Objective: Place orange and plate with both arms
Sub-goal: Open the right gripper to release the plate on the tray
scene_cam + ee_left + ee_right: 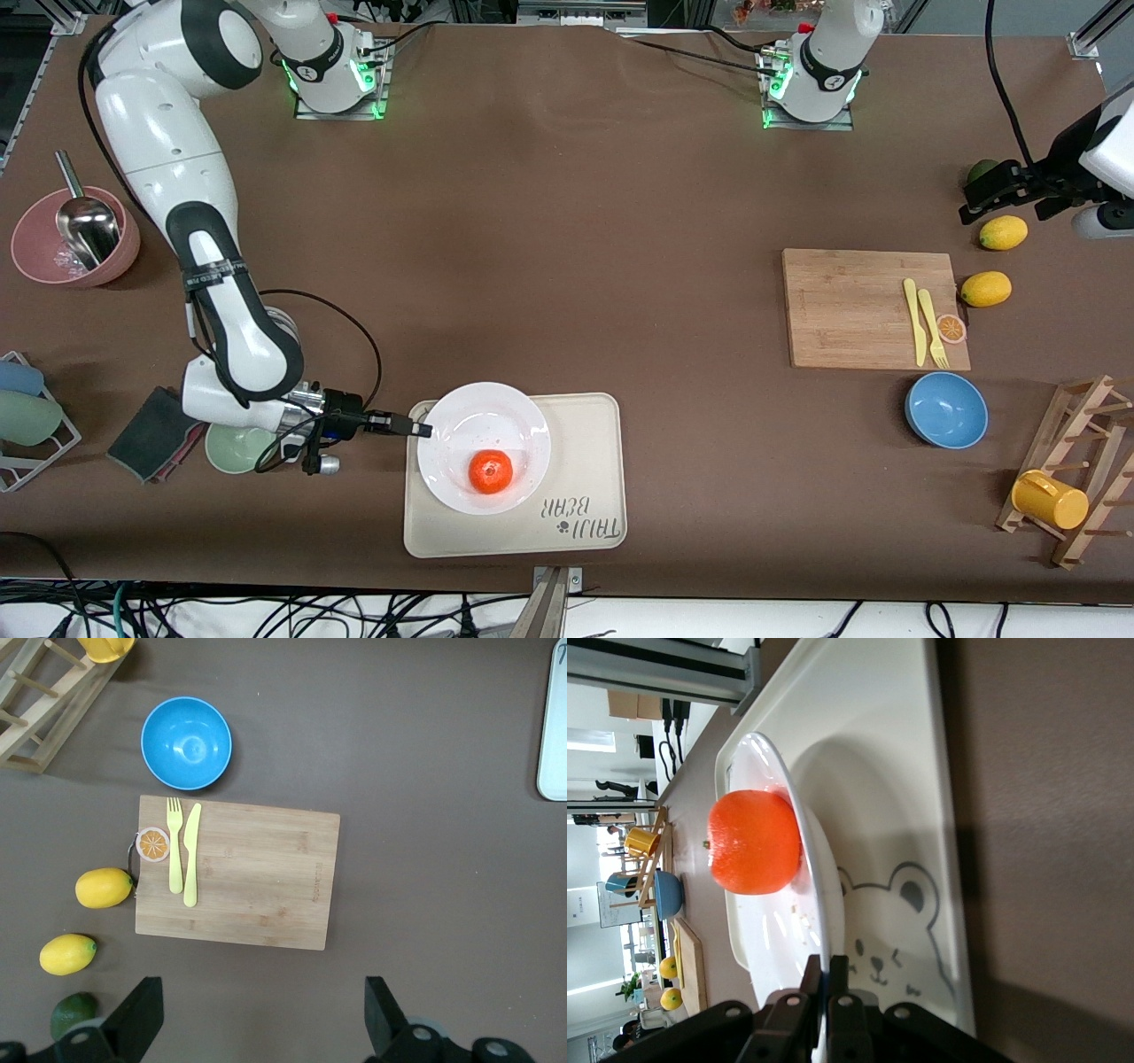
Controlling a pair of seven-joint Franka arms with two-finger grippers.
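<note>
The orange [490,470] already sits in the plate [483,416], and the plate rests on the cream bear tray [585,478] near the front camera edge of the table, so this looks like the tail end of the placing step. The right gripper [423,431] is clamped shut on the plate's rim on the side toward the right arm's end of the table; in the right wrist view its fingers [826,979] are pinched together over the thin white rim. Next move (my guess) calls for letting go of the rim and backing away level, without nudging the plate or rolling the fruit.

The left gripper [1019,190] hangs with fingers spread wide and holding nothing, above the lemons [1003,232] toward the left arm's end of the table; that arm waits.

Orange: small, round, bright orange-red, slightly bumpy skin, lying off-centre in the plate on the part nearer the front camera. Plate: round, glossy white, shallow rim, a few faint specks, lying flat on the tray as far as I can tell.
</note>
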